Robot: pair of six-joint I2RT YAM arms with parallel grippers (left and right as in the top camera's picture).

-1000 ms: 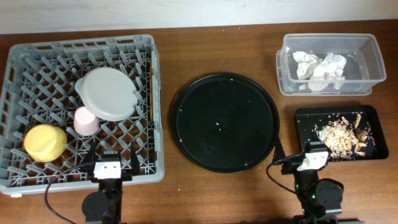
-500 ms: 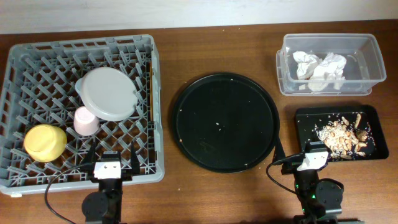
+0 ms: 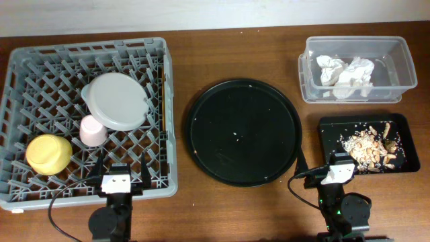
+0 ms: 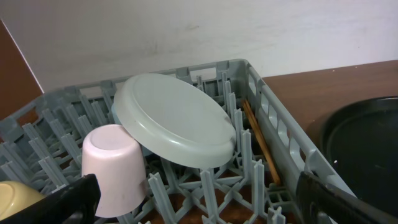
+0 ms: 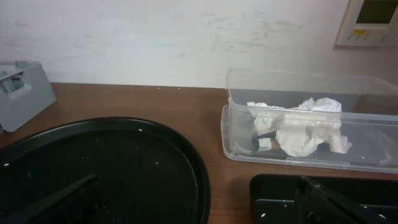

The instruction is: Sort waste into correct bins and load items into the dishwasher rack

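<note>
Waste looks sorted: napkins (image 3: 346, 72) lying in the clear tub (image 3: 396, 47) well ahead of the right gripper (image 5: 199, 180), food scraps (image 3: 369, 144) in the black tray (image 3: 329, 128) just in front of it. Loaded in the rack (image 3: 40, 54) right before the left gripper (image 4: 198, 180): plate (image 4: 174, 118), pink cup (image 4: 115, 165), yellow bowl (image 3: 48, 152), chopsticks (image 4: 261, 146); no blue cup to be made out, perhaps hidden under the plate. Both grippers spread wide and holding nothing, so probably little left beyond a few specks on the round tray (image 3: 243, 131) between them.

The wooden table (image 3: 235, 47) bears these — grey rack (image 3: 54, 87), round black tray (image 3: 243, 131), clear tub (image 3: 393, 67), shallow black tray (image 3: 330, 131).
</note>
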